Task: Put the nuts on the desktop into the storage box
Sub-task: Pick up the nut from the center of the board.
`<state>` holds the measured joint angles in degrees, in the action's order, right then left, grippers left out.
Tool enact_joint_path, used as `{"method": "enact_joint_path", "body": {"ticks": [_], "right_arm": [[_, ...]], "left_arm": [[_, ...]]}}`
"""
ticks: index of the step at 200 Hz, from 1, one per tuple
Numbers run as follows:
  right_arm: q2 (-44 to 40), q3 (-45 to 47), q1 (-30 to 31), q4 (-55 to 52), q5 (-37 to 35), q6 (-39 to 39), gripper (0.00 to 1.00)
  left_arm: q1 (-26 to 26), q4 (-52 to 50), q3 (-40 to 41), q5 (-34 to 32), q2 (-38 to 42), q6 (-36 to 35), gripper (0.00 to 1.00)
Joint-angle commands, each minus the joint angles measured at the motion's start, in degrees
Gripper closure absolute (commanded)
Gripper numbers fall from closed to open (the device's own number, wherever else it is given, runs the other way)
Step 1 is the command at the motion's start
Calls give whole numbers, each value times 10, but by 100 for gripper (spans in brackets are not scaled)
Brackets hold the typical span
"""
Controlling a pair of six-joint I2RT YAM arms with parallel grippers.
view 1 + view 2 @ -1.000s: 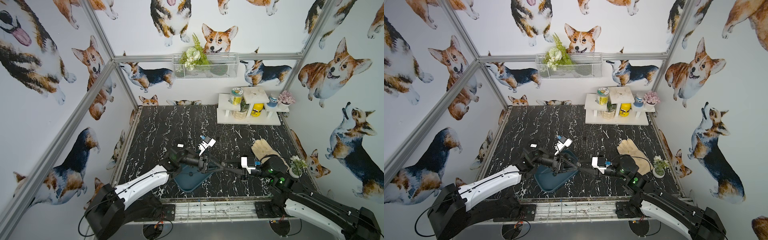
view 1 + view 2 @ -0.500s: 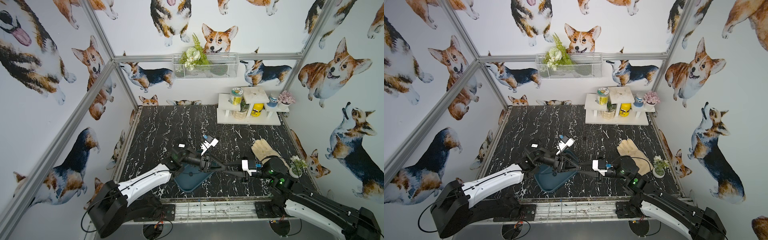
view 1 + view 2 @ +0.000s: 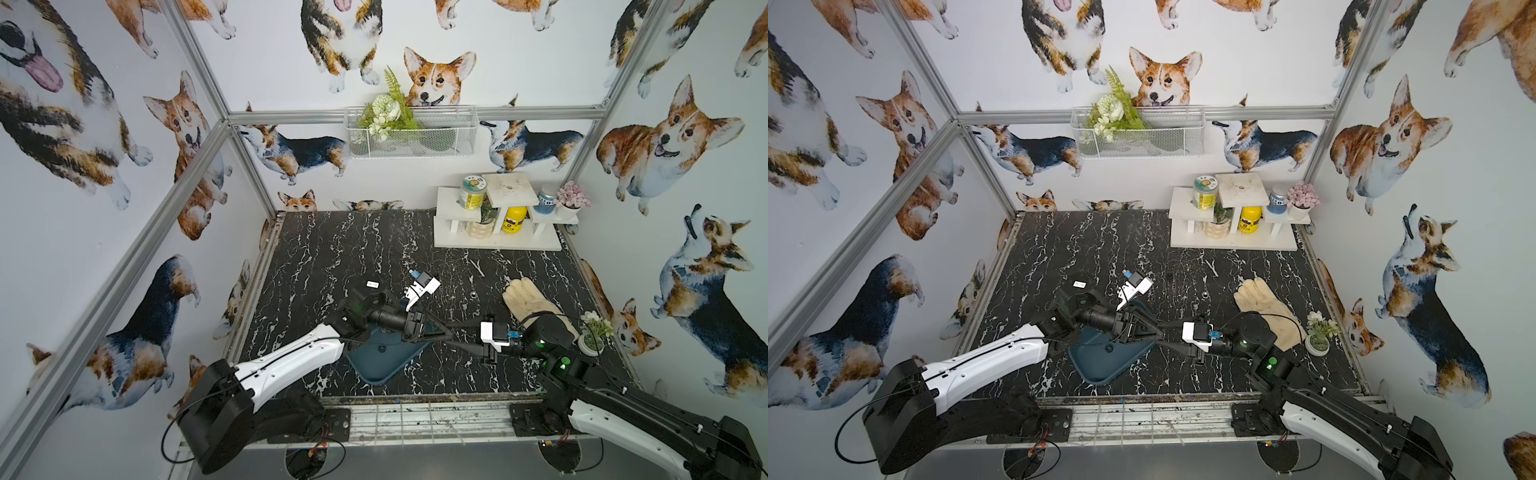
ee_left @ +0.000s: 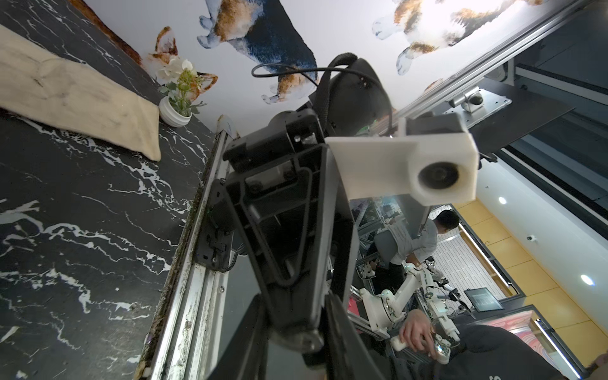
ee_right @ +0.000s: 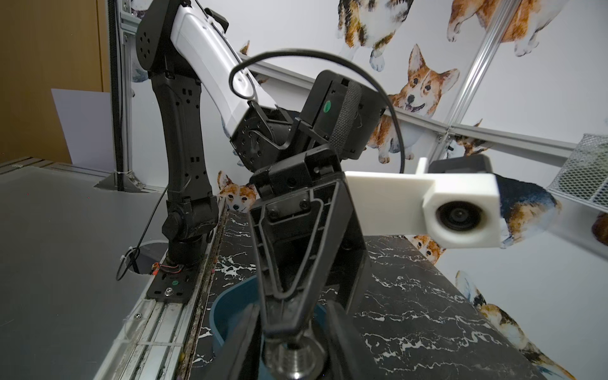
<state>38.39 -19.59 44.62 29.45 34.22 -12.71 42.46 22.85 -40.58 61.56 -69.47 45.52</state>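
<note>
Both grippers meet tip to tip a little above the teal storage box (image 3: 374,362) (image 5: 230,309) near the desktop's (image 3: 332,257) front edge. My left gripper (image 3: 444,332) (image 4: 296,349) is shut on a shiny silver threaded nut (image 4: 296,339) (image 5: 292,357). My right gripper (image 3: 451,336) (image 5: 292,348) is turned a quarter turn to the left one. Its fingers flank the same nut with a thin gap on each side. The held nut is hidden in both top views. Another small silver nut (image 3: 473,295) (image 3: 1204,294) lies on the desktop beyond the grippers.
A cream work glove (image 3: 528,299) lies at the right, with a small potted plant (image 3: 592,332) beside it. A white stepped shelf (image 3: 494,243) with jars stands at the back right. A white wire basket (image 3: 411,137) hangs on the back wall.
My left gripper's fingers have closed onto the silver nut. My right gripper's fingers have parted slightly around it. Both arms stay over the storage box.
</note>
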Motion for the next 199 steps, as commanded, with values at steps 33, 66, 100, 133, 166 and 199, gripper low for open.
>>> {"method": "enact_joint_path", "body": {"ticks": [33, 66, 100, 133, 166, 199], "right_arm": [[-14, -8, 1, -26, -21, -26, 38], [-19, -19, 1, -77, -28, -53, 17], [-19, -39, 1, -159, -47, -96, 0], [-12, -46, 1, -201, -79, -107, 0], [19, -63, 1, -246, -105, -121, 0], [36, -73, 1, -259, -112, -127, 0]], "left_arm": [[-2, -70, -32, -25, -1, -64, 74], [-10, -204, -66, -81, 2, -147, 75], [-18, -317, -84, -149, 13, -214, 75], [-22, -428, -97, -250, 16, -264, 74], [-22, -555, -113, -419, -1, -280, 74], [-20, -608, -109, -516, -7, -257, 76]]}}
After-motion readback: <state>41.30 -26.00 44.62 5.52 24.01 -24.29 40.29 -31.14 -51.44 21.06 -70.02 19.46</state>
